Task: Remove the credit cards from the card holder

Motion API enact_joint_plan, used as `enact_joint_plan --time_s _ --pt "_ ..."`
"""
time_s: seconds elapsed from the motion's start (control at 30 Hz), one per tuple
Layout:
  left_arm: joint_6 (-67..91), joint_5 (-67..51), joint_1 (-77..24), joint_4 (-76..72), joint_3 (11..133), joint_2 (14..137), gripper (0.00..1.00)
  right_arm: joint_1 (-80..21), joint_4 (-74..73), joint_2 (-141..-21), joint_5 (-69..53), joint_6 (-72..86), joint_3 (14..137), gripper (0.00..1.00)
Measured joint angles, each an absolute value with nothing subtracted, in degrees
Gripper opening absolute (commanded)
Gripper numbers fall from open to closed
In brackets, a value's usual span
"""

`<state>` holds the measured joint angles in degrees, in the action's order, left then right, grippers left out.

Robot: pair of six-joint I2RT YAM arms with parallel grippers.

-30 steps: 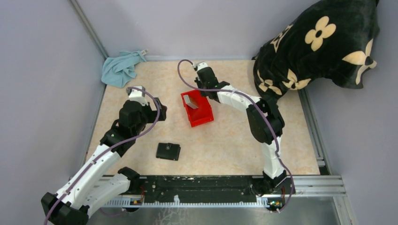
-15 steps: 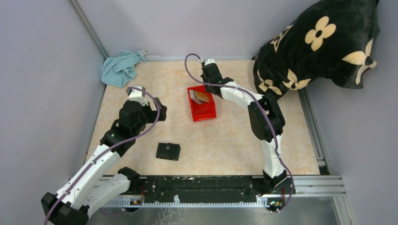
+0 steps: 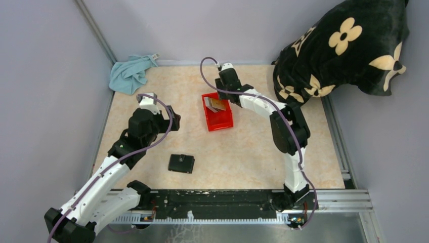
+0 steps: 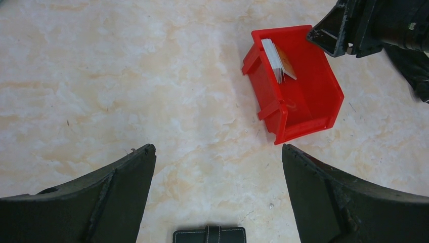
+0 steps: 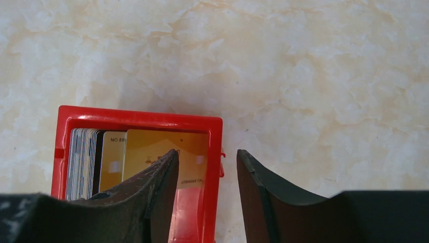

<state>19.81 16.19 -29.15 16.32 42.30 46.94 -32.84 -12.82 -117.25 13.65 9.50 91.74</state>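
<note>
1. Nearest: shut holder (image 3: pixel 181 163) flat on desk (image 3: pixel 253 152); probably light and floppy at the fold, best pinned by an edge.
2. Left gripper (image 4: pixel 216 152) spread wide above, empty.
3. Cards (image 5: pixel 141 144) leaning in bin (image 5: pixel 136 114); probably thin, stiff, slick, so pinch across faces.
4. Right gripper (image 5: pixel 205 157) parted astride bin's wall, unclamped.

Bright, soft, even light comes from overhead. The red bin (image 5: pixel 136 117) casts only a faint grey shadow on the pale counter (image 5: pixel 303 76). The overhead view is crisp; both wrist views soften slightly toward their bottom edges.
</note>
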Motion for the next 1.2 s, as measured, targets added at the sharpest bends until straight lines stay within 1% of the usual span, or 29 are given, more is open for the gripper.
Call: enact_joint_plan --time_s 0.2,0.23,0.27,0.3,0.33,0.4,0.47,0.5,0.53,0.57,0.6,0.63,0.67,0.7,0.73,0.77,0.87,1.0,1.1,1.2 --pt "20.67 15.09 -29.15 16.29 42.30 48.05 1.00 -33.39 -11.16 -109.65 13.45 9.21 85.27 0.48" --pt "21.10 14.76 -29.15 16.29 42.30 48.51 0.96 -33.61 -10.90 -108.31 13.65 9.08 84.36 0.48" --pt "21.45 14.33 -29.15 16.29 42.30 48.97 0.91 -33.89 -10.35 -106.80 13.82 8.86 83.26 0.48" --pt "21.87 13.93 -29.15 16.32 42.28 49.28 0.84 -34.48 -9.56 -104.73 14.09 8.51 81.71 0.48" --pt "22.39 13.34 -29.15 16.29 42.09 49.54 0.75 -35.14 -9.15 -103.02 14.22 8.12 80.53 0.48" --pt "23.77 12.60 -29.15 16.27 41.17 49.39 0.53 -37.34 -7.51 -99.29 14.41 7.25 77.54 0.47" --pt "25.36 12.36 -29.15 16.36 39.86 48.84 0.34 -41.34 -5.63 -95.07 14.09 6.07 73.63 0.46" --pt "26.11 12.43 -29.15 16.64 38.94 48.23 0.28 -43.46 -5.06 -93.51 13.82 5.56 72.07 0.46" --pt "27.07 12.58 -29.15 17.02 38.24 47.53 0.26 -46.37 -4.01 -91.72 13.47 4.97 70.11 0.45" --pt "27.88 12.95 -29.15 17.63 37.45 46.52 0.26 -49.47 -2.90 -90.39 13.17 4.49 68.23 0.45" --pt "28.91 13.52 -29.15 18.61 36.86 45.25 0.31 -52.56 -2.00 -89.52 12.93 4.01 66.54 0.45" --pt "29.65 14.33 -29.15 19.46 36.38 43.79 0.48 -55.40 -1.04 -89.06 12.82 3.60 64.90 0.45" --pt "30.17 14.90 -29.15 20.05 36.25 42.70 0.68 -58.22 -0.36 -88.99 12.71 3.33 63.37 0.45" --pt "30.92 16.05 -29.15 20.64 36.27 41.50 0.85 -60.62 0.08 -89.03 12.60 3.14 61.93 0.45" --pt "31.51 17.26 -29.15 21.41 36.36 40.49 0.94 -62.63 0.21 -89.12 12.60 3.16 60.40 0.46" --pt "32.47 18.59 -29.15 22.63 36.71 39.97 0.98 -63.86 0.19 -89.21 12.56 3.25 59.42 0.47" --pt "34.79 23.38 -29.15 26.59 38.59 39.88 0.98 -67.18 0.95 -90.45 12.47 4.71 56.64 0.47" --pt "36.07 29.23 -29.12 30.68 40.62 41.28 1.00 -69.58 1.85 -93.62 12.73 6.35 56.66 0.47" --pt "36.60 30.83 -28.47 33.01 41.52 42.44 1.00 -71.22 2.17 -97.54 13.41 6.63 58.83 0.47" --pt "36.45 29.45 -26.68 33.71 41.56 43.24 1.00 -71.90 2.13 -100.40 13.41 6.61 61.04 0.47"
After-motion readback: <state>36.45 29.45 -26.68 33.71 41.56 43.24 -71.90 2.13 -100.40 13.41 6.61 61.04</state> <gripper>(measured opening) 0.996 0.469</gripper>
